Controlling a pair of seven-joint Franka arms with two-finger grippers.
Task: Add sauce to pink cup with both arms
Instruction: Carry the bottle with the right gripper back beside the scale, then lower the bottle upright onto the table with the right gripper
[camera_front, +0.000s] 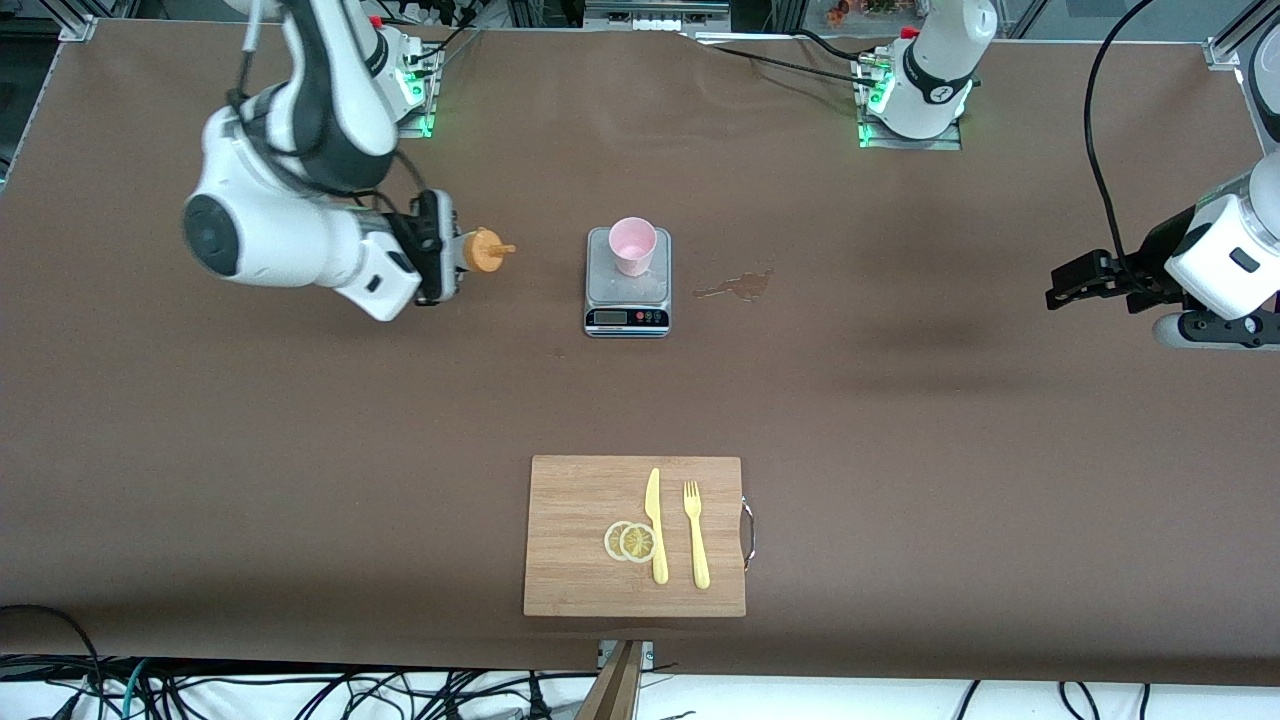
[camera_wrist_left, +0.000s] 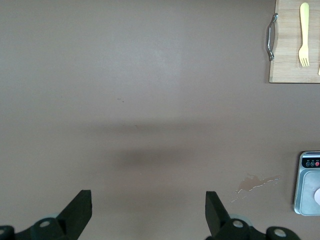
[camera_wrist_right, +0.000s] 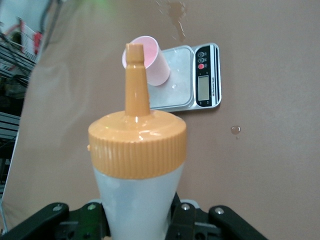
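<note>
The pink cup (camera_front: 633, 245) stands upright on the plate of a small grey scale (camera_front: 627, 285) at mid-table; it also shows in the right wrist view (camera_wrist_right: 152, 67). My right gripper (camera_front: 442, 248) is shut on the sauce bottle (camera_wrist_right: 136, 185), held on its side in the air with its orange nozzle cap (camera_front: 485, 250) pointing toward the cup, a short gap away toward the right arm's end. My left gripper (camera_front: 1062, 283) is open and empty, up over bare table at the left arm's end; its fingertips (camera_wrist_left: 79, 210) show wide apart.
A brownish spill stain (camera_front: 738, 287) lies beside the scale toward the left arm's end. A wooden cutting board (camera_front: 560, 500) with a yellow knife, a yellow fork (camera_front: 696, 535) and two lemon slices lies nearer the front camera. A water drop (camera_wrist_right: 235, 130) sits by the scale.
</note>
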